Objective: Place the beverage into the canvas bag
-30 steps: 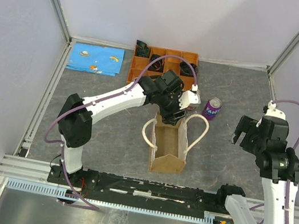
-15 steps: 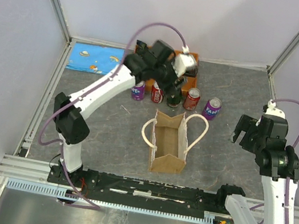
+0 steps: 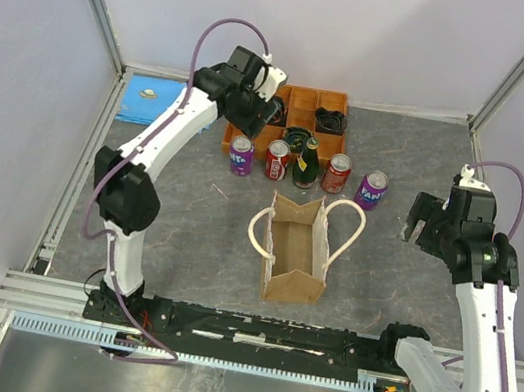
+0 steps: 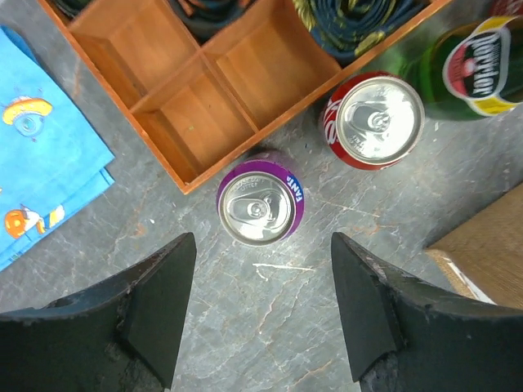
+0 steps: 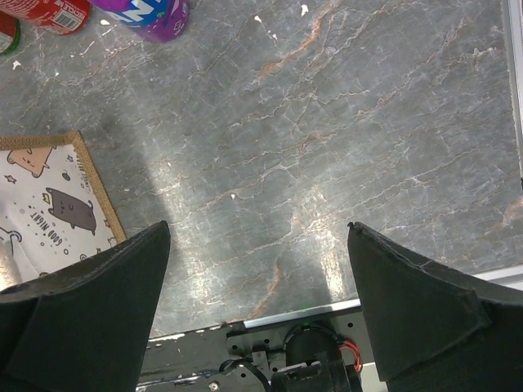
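- Swung away from above the bag, the left gripper now hovers jaws wide over a purple can beside the tray, near the table's far edge.
- Bag stands open mid-table and looks empty; no drink is held yet.
- Right gripper hangs wide near the right edge.
- A descent onto that can seems next.

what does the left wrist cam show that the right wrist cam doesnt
Only left wrist: the orange tray, blue cloth, green bottle, and the leftmost purple can just ahead of the open jaws. Only right wrist: the bag's cat-print side, the rightmost purple can and the table's near rail. Both: the grey table, part of the bag, and that arm's own jaws, open and empty.
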Available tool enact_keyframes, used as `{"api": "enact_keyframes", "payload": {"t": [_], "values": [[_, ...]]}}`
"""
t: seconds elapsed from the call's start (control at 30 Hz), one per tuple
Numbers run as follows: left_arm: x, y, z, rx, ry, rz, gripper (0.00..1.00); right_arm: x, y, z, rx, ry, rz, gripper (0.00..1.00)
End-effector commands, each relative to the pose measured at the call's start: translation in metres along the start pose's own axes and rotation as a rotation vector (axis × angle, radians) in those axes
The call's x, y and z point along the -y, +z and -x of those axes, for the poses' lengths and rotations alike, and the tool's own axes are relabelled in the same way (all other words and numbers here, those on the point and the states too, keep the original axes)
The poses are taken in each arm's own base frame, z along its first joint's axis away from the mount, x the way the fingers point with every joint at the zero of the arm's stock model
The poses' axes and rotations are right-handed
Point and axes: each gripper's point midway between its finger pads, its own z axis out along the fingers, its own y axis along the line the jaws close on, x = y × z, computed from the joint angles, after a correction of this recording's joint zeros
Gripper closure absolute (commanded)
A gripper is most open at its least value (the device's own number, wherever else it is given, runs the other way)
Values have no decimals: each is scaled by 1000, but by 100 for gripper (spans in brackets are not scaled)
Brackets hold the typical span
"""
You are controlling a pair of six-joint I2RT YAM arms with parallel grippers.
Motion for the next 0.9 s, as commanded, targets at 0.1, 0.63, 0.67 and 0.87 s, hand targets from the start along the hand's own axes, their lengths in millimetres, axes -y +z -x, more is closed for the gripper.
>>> {"api": "enact_keyframes", "payload": {"t": [0.1, 0.63, 0.67, 0.87], "values": [[-9, 35, -22, -153, 43, 48, 25, -3, -12, 19, 67, 4, 23, 3], [-23, 67, -51, -305, 88, 13, 21, 1, -16, 11, 57, -1, 11, 3], [-23, 69, -55, -320, 86, 2, 21, 1, -16, 11, 56, -1, 13, 3], [-17, 73, -68, -368, 97, -44, 21, 1, -16, 9, 52, 0, 12, 3]]}}
